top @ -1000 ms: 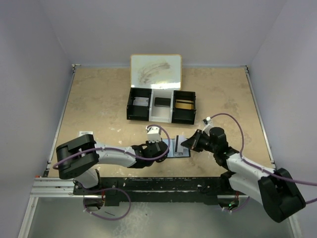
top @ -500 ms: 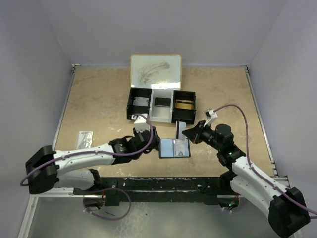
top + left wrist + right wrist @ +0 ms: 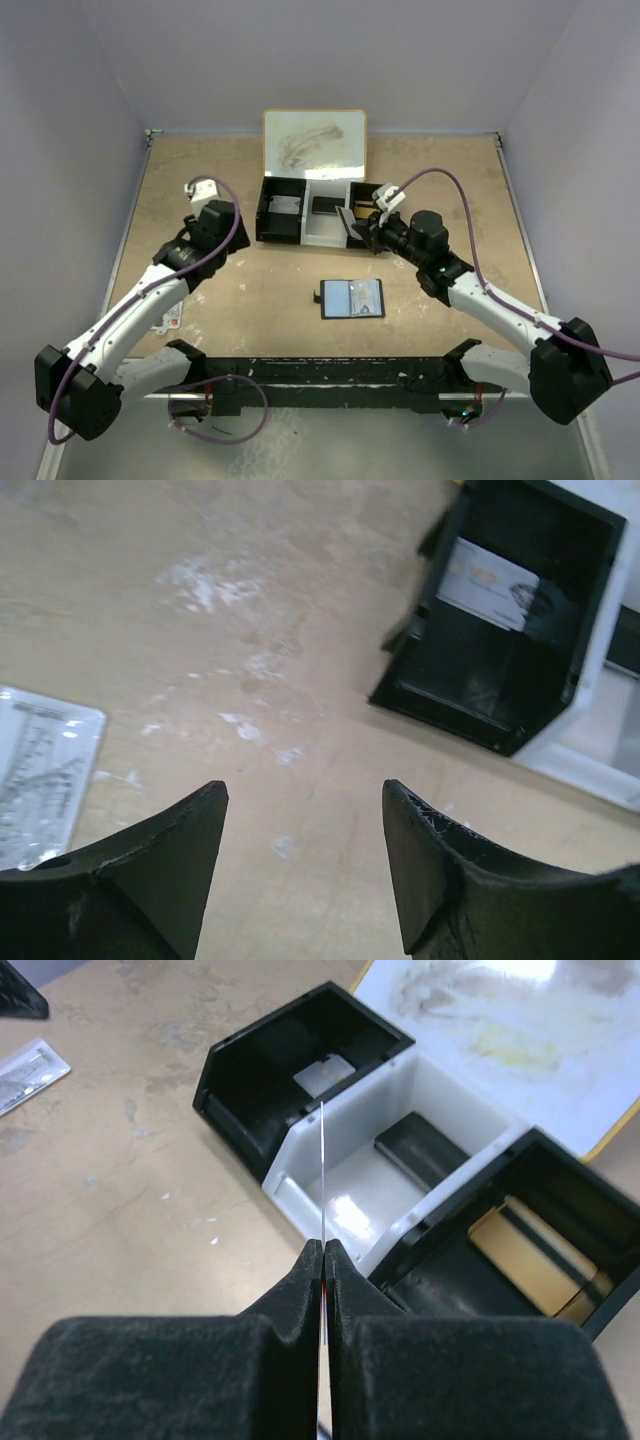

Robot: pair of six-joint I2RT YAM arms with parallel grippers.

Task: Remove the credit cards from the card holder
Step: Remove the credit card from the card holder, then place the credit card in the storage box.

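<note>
Small black card holder [image 3: 352, 298] lying open and flat on table [image 3: 450, 180], near the arm bases, shiny grey-blue pockets upward, tab at left edge, farther back right gripper [image 3: 323, 1246] pinched on thin card [image 3: 323, 1165] by three-compartment tray [image 3: 325, 241], left gripper [image 3: 305, 790] spread apart, empty, above tabletop

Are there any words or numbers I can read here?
Nothing can be read.
Card in the tray (tray): print too blurred.
Card on the table (table): print too small.
Card holder: too small to tell.
Card in the right gripper (right gripper): edge-on, face hidden.
</note>
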